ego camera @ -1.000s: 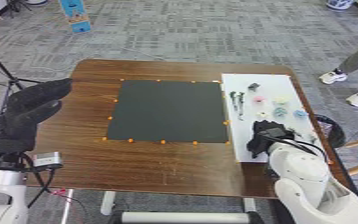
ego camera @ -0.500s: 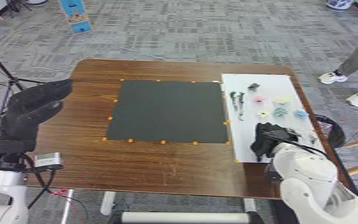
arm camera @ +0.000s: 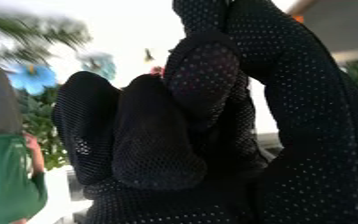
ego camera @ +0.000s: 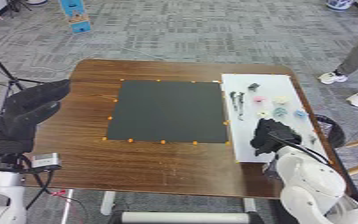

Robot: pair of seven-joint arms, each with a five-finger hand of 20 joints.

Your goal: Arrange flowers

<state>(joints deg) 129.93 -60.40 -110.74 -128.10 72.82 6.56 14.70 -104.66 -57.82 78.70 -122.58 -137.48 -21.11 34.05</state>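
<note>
Several R hand (ego camera: 273, 137) fingers (arm camera: 158, 135) were curled, nothing visible within, over white board (ego camera: 240, 131); flowers (ego camera: 260, 99) lay on it just beyond, spaced apart, prob. for single picks. L hand (ego camera: 29, 107), fingers straight, hung by tabletop (ego camera: 158, 162) edge, holding still.
</note>
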